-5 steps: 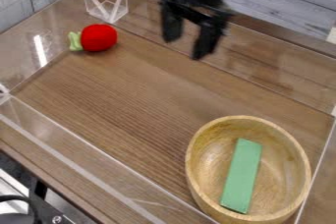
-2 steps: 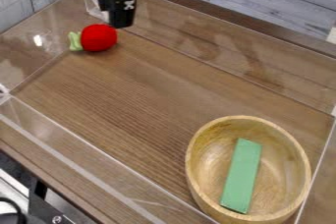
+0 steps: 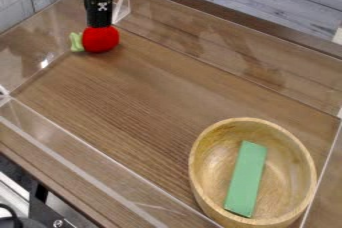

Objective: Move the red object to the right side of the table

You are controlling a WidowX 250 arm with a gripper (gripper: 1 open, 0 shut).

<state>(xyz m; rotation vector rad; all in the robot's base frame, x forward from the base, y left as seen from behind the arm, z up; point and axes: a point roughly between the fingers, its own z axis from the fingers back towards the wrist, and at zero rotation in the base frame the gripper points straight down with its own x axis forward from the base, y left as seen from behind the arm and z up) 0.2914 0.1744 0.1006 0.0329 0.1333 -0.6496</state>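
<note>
Parted fingers of the black gripper reach down at the upper left of the frame, right behind the red toy fruit, with nothing seen between them. Over the last second the arm has swung across from the upper middle of the frame to this spot, while the fruit has not shifted. That puts the approach nearly done and, I judge, the grasp next.

Largest is the brown wood-grain tabletop, running across most of the frame. Next comes the round light wooden bowl at the lower right, and inside it lies the flat green block, unchanged.

Smallest is the red toy fruit itself, at the upper left, its green leafy end pointing left. Whether the fingertips touch it yet, I cannot tell. The fingers probably need to come down around its rounded body before closing; a grip too high could let it roll off.
</note>
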